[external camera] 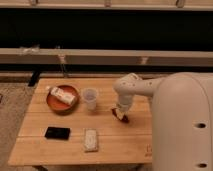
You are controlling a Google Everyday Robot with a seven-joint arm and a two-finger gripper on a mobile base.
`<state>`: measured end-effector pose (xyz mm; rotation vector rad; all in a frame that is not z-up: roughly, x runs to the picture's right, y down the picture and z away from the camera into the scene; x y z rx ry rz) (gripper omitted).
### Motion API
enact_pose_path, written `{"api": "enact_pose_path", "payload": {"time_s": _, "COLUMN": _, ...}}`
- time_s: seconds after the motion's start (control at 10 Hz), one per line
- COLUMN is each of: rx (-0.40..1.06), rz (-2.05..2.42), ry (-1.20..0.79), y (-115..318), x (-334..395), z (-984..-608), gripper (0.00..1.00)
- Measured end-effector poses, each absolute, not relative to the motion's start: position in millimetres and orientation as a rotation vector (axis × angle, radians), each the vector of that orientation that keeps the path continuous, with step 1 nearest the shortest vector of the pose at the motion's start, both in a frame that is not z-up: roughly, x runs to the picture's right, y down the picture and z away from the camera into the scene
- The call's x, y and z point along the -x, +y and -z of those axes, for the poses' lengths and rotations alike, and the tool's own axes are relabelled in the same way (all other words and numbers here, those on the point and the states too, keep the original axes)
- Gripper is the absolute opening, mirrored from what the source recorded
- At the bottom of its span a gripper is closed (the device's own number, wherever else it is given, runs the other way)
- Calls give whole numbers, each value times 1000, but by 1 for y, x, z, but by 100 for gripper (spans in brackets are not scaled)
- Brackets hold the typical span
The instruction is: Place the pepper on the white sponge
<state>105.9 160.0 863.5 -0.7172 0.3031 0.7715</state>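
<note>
The pepper is a small dark red thing lying at the tip of my gripper, right of the table's middle. The gripper hangs from the white arm that reaches in from the right and stands low over the pepper, at the tabletop. The white sponge is a whitish speckled pad lying flat near the table's front edge, left of and nearer than the gripper, well apart from the pepper.
A clear plastic cup stands just left of the gripper. A round reddish-brown plate holds a white bottle with orange marks at the left. A black flat rectangle lies at front left. The wooden table ends close in front.
</note>
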Motion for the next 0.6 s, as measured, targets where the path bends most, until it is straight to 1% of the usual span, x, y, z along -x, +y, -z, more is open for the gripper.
{"api": "enact_pose_path", "payload": {"time_s": 0.1, "rx": 722, "rz": -765, "ry": 312, "y": 163, "x": -107, "z": -863, "gripper": 8}}
{"api": "enact_pose_path", "payload": {"time_s": 0.2, "rx": 726, "rz": -760, "ry": 319, "y": 166, "x": -109, "z": -862, "gripper": 2}}
{"api": "enact_pose_path", "payload": {"time_s": 0.4, "rx": 727, "rz": -751, "ry": 329, "y": 168, "x": -111, "z": -855, "gripper": 0}}
{"api": "enact_pose_path", "payload": {"time_s": 0.6, "rx": 726, "rz": -735, "ry": 316, "y": 164, "x": -102, "z": -832, "gripper": 0}}
